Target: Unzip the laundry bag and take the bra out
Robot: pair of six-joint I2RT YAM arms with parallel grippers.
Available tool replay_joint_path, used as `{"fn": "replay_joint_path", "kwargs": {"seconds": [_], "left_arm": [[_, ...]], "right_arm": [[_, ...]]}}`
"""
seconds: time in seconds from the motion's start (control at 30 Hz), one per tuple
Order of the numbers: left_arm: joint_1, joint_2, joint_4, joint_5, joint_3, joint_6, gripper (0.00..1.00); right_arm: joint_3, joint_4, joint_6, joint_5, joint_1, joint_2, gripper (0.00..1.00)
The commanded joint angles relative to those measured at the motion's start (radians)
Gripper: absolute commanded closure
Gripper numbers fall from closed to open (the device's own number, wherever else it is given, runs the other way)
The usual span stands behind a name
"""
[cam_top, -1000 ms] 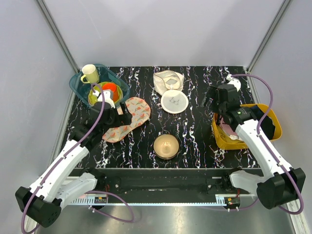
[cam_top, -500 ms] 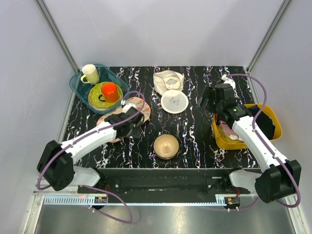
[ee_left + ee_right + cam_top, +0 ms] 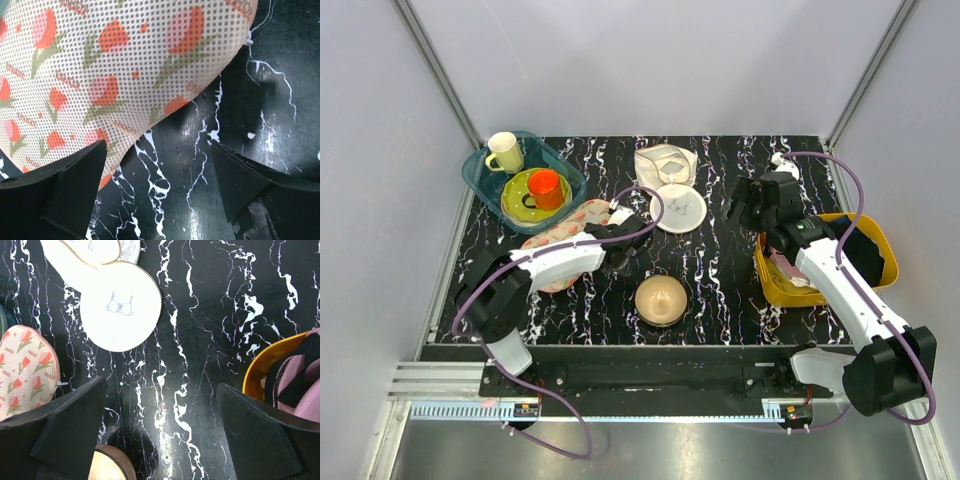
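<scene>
Swung rightward since half a second ago, the left gripper [image 3: 623,232] hangs with fingers spread at the rounded right end of the laundry bag [image 3: 572,216] (flat on the table [image 3: 720,290]), gripping nothing. Farther back, the right gripper [image 3: 750,205] hovers with fingers wide apart, well away from the bag.

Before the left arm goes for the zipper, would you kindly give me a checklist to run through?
1. Left gripper open: ok.
2. Left gripper over the end of the laundry bag: ok, it straddles the bag's edge.
3. Zipper pull in the left gripper's gap: not ok; it shows only in the right wrist view.
4. Right gripper open, apart from the bag: ok.
5. Bag unzipped: cannot tell.
</scene>
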Motion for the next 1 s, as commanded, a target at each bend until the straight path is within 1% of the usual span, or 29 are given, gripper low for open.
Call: {"fn": "replay_joint_path", "kwargs": {"seconds": [0.0, 0.1, 0.13, 0.17, 0.2, 0.23, 0.33, 0.37, 0.4, 0.5, 0.6, 0.67, 0.8, 0.87, 0.9, 0.97], "left_arm": [[0.002, 0.084, 0.063, -0.099, 0.058, 0.056, 0.09], [0.016, 0.139, 0.04, -0.135, 0.092, 0.058, 0.16], [0.02, 0.164, 0.042, -0.144, 0.096, 0.061, 0.25], [0.02, 0.178, 0.042, -0.15, 0.103, 0.064, 0.28], [0.02, 0.187, 0.04, -0.156, 0.115, 0.065, 0.35], [0.02, 0.198, 0.036, -0.161, 0.121, 0.065, 0.49], [0.02, 0.17, 0.019, -0.147, 0.135, 0.065, 0.75], [0.02, 0.156, 0.02, -0.14, 0.135, 0.065, 0.95], [0.02, 0.133, 0.02, -0.136, 0.129, 0.058, 1.0], [0.02, 0.028, 0.046, -0.057, 0.112, 0.07, 1.0], [0.02, -0.09, 0.065, 0.092, 0.087, 0.07, 1.0], [0.022, -0.181, 0.08, 0.135, 0.055, 0.047, 1.0], [0.029, -0.272, 0.128, 0.215, 0.044, 0.021, 1.0], [0.029, -0.279, 0.135, 0.247, 0.052, 0.024, 1.0], [0.029, -0.279, 0.135, 0.25, 0.055, 0.024, 1.0], [0.031, -0.275, 0.139, 0.258, 0.061, 0.023, 1.0]], "right_arm": [[0.001, 0.041, -0.005, -0.025, 0.007, -0.028, 0.0], [-0.002, 0.046, -0.008, -0.035, 0.007, -0.037, 0.0], [-0.007, 0.052, -0.009, -0.045, 0.007, -0.04, 0.0], [-0.012, 0.058, -0.011, -0.045, 0.007, -0.042, 0.0], [-0.019, 0.063, -0.009, -0.046, 0.007, -0.046, 0.0], [-0.021, 0.064, -0.011, -0.055, 0.007, -0.048, 0.0], [-0.032, 0.072, -0.02, -0.084, 0.007, -0.054, 0.0], [-0.038, 0.078, -0.023, -0.098, 0.007, -0.06, 0.0], [-0.044, 0.084, -0.028, -0.111, 0.005, -0.063, 0.0], [-0.061, 0.099, -0.029, -0.134, 0.007, -0.072, 0.0], [-0.068, 0.126, -0.041, -0.222, 0.007, -0.068, 0.01], [-0.065, 0.133, -0.031, -0.249, 0.007, -0.066, 0.0], [-0.029, 0.161, -0.034, -0.324, 0.01, -0.046, 0.0], [-0.01, 0.185, -0.038, -0.408, 0.014, -0.02, 0.0], [-0.009, 0.202, -0.037, -0.498, 0.014, -0.011, 0.0], [0.008, 0.222, -0.025, -0.615, 0.019, 0.038, 0.0]]}}
